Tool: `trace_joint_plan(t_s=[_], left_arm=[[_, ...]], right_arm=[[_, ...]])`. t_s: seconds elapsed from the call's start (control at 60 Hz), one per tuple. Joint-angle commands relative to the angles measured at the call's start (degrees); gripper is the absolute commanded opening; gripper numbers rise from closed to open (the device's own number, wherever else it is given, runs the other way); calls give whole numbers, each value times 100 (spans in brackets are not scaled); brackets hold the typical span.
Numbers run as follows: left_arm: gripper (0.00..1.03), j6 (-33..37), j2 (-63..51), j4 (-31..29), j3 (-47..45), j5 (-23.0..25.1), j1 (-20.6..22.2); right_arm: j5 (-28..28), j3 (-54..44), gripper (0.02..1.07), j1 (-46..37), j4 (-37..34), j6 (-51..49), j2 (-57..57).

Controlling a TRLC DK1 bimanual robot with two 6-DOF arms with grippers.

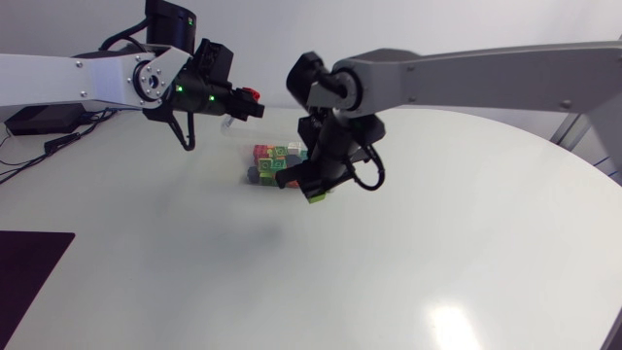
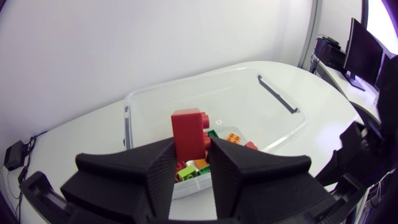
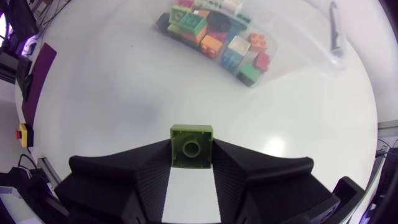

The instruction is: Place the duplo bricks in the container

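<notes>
Left pincer (image 2: 191, 152): clamped from both sides on a red duplo brick (image 2: 188, 127), fingers only a brick's width apart. The brick stands upright and pokes out past the fingertips.
Left pincer spot: head view has it at about 10 o'clock from the brick pile (image 1: 275, 161), up off the desk (image 1: 437, 253). Its arm comes in from the 9 o'clock side.
Right pincer (image 3: 191, 152): closed down on a lime green duplo brick (image 3: 191, 144), one finger on each side. You're looking into the hollow underside of the brick, round tube in the middle.
Right pincer spot: roughly 5 o'clock from the pile in the head view and just beside it. The arm reaches in from 3 o'clock, past the middle of the desk.
Container (image 2: 186, 99): clear plastic tub with dark clips on two sides, hard to make out from above. From the left wrist it sits ahead of and below the red brick.
Brick pile: a jumble of red, orange, green, blue and white bricks bunched in one end of the container. From the right wrist it's at 12 o'clock ahead of the green brick, apart from it.
Desk: white and round-edged, with a dark mat (image 1: 24, 272) down at 8 o'clock.
</notes>
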State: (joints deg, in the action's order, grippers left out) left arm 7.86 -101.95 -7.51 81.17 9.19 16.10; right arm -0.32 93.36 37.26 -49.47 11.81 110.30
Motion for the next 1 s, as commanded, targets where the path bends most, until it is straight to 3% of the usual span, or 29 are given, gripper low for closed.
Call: trace_joint_plan(t_s=[0.0, 0.133, 0.233, 0.267, 0.467, 0.567, 0.983], left_arm=[[29, -206, -299, 92, 444, 65, 34], [34, -258, -677, 74, 875, 65, 34], [90, -258, -958, -75, 1165, 30, 104], [99, -241, -1011, -119, 1226, 30, 113], [99, -12, -958, -919, 1490, 13, 139], [99, 199, -774, -1701, 1543, -137, 104], [99, 620, 1028, -2264, -206, -260, -124]], right_arm=[[32, -248, 25, -157, 25, 5, -325], [23, -283, 25, -403, 61, -56, -685], [5, -257, 25, -561, 192, -109, -896], [5, -222, 25, -623, 272, -144, -967], [-21, -99, 25, -878, 843, -250, -1178], [-30, -90, 25, -948, 1221, -294, -1178], [32, 182, 25, -904, 2671, -399, -580]])
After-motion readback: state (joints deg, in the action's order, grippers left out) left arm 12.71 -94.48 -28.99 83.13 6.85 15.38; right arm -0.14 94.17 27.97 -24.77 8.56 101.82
